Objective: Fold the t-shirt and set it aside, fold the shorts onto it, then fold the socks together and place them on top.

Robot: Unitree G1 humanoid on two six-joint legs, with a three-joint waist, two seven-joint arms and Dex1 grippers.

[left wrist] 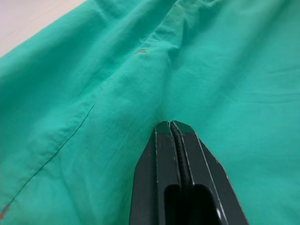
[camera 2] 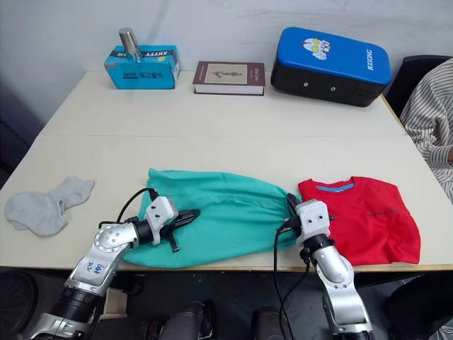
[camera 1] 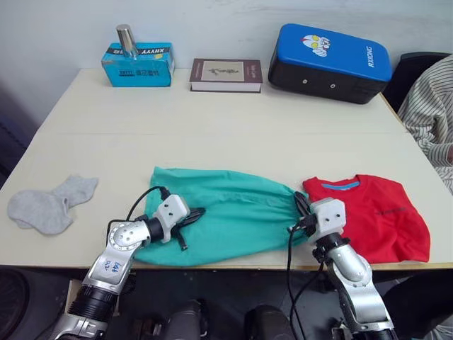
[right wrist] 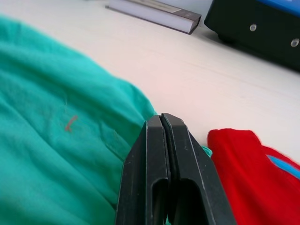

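- Shorts (camera 1: 233, 212): teal, spread flat near the front edge of the surface (camera 1: 212, 127), between the two arms; cloth wrinkled, one seam line running across it in the left wrist view.
- Shirt (camera 1: 375, 212): red, folded into a rough rectangle, lying just right of the shorts with its near edge touching them; blue collar strip faces the far side.
- Socks (camera 1: 49, 205): grey pair, overlapping, at the left edge of the surface, well apart from the shorts.
- Left pincer (camera 1: 192, 214): fingers pressed together, lying on the left part of the shorts; no cloth seen between them.
- Right pincer (camera 1: 299, 205): fingers closed together, at the right end of the shorts, right where they meet the shirt; whether cloth is pinched I cannot tell.
- Far edge: teal box (camera 1: 138, 65) with a metal cylinder (camera 1: 127, 40) on top, a book (camera 1: 226, 74), a blue-and-black case (camera 1: 331, 62).
- Right border: person's striped sleeve (camera 1: 432, 120).
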